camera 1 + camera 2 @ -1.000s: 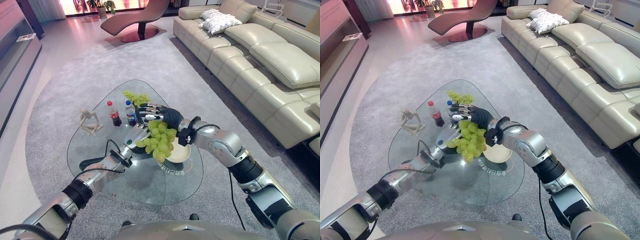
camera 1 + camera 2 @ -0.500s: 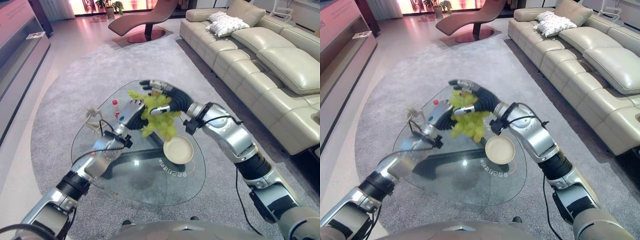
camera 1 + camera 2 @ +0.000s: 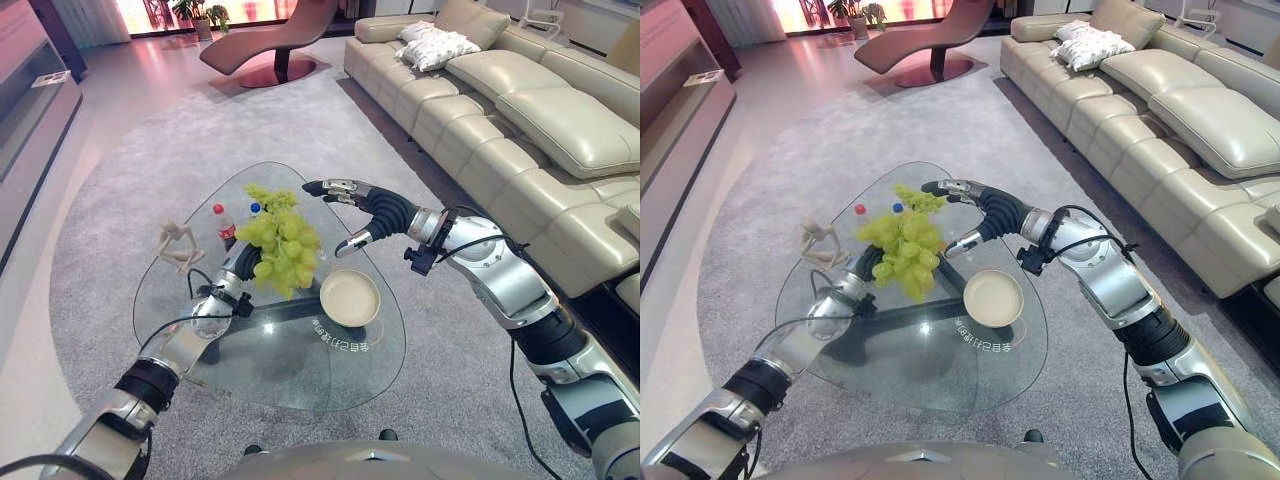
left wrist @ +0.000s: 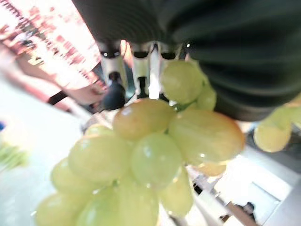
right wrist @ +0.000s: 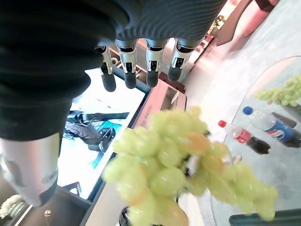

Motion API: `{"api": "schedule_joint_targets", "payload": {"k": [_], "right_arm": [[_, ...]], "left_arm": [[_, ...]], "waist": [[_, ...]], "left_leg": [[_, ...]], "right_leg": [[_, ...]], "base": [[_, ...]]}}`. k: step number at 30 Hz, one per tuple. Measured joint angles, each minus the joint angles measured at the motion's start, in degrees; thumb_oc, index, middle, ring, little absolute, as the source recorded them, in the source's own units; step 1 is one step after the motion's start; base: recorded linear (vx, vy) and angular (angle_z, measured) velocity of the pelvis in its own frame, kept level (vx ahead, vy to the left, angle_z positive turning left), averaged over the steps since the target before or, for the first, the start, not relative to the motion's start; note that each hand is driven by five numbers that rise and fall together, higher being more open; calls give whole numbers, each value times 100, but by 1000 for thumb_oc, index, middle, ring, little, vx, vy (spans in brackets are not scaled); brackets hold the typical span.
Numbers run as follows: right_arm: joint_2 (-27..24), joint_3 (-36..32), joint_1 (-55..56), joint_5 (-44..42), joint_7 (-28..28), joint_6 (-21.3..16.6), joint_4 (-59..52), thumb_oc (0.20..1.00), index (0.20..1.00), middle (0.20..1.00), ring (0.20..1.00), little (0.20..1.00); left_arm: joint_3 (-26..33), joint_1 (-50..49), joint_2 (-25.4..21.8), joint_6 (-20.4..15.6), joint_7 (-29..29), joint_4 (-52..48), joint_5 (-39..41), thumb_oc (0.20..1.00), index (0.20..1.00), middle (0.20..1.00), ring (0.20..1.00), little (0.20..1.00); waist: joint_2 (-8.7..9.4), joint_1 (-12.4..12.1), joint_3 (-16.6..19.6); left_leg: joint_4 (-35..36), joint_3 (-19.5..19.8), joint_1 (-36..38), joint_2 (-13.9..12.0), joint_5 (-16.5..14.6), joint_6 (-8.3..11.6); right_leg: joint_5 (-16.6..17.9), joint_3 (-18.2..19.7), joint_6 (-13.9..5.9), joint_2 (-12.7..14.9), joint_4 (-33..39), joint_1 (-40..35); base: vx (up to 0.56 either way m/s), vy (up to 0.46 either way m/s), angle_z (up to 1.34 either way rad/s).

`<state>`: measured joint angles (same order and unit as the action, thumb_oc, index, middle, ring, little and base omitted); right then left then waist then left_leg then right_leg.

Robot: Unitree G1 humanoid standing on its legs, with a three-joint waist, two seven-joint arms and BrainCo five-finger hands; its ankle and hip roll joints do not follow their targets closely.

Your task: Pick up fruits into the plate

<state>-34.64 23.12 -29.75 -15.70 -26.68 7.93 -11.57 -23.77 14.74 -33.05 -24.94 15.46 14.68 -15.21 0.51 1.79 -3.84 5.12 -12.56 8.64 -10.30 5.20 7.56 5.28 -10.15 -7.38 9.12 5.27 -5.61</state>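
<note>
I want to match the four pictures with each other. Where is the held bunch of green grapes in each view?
Left eye view: held bunch of green grapes, left of the plate.
Right eye view: left of the plate.
Left wrist view: under the left hand.
Right wrist view: beyond the right hand.
Shared landmark: red-capped bottle.

A rounded glass table [image 3: 300, 370] stood on a grey rug [image 3: 150, 150]. On the glass sat an empty cream plate [image 3: 349, 297] towards the right side, two small bottles [image 3: 222, 222], one red-capped and one blue-capped, a pale figurine [image 3: 176, 245] near the left edge, and a bunch of green grapes [image 3: 268, 194] at the far side.
</note>
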Motion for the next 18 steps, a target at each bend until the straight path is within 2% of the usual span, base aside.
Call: {"api": "schedule_joint_targets", "payload": {"k": [4, 10, 18], "right_arm": [[13, 2, 1, 7, 14, 1, -3, 1000, 1000, 1000, 1000, 1000], [16, 2, 48, 24, 72, -14, -41, 1000, 1000, 1000, 1000, 1000], [3, 12, 43, 145, 70, -273, -48, 1000, 1000, 1000, 1000, 1000]], "left_arm": [[101, -2, -15, 117, -210, -610, 158, 200, 200, 200, 200, 200], [154, -18, 24, 742, -1472, -985, 1127, 200, 200, 200, 200, 200], [137, -17, 45, 1498, -2537, -1092, 2035, 200, 200, 200, 200, 200]], "waist": [[0, -20, -1], [-20, -30, -16], [-88, -30, -85]], "left_leg": [[0, 5, -2, 2, 0, 0], [0, 15, -19, 7, 0, 0], [0, 39, -30, 9, 0, -1]], "right_leg": [[-1, -9, -1, 3, 0, -7], [-1, -13, -1, 7, 1, 5], [-1, -15, -1, 8, 2, 7]], "base": [[0, 0, 0], [0, 0, 0], [0, 0, 0]]}}
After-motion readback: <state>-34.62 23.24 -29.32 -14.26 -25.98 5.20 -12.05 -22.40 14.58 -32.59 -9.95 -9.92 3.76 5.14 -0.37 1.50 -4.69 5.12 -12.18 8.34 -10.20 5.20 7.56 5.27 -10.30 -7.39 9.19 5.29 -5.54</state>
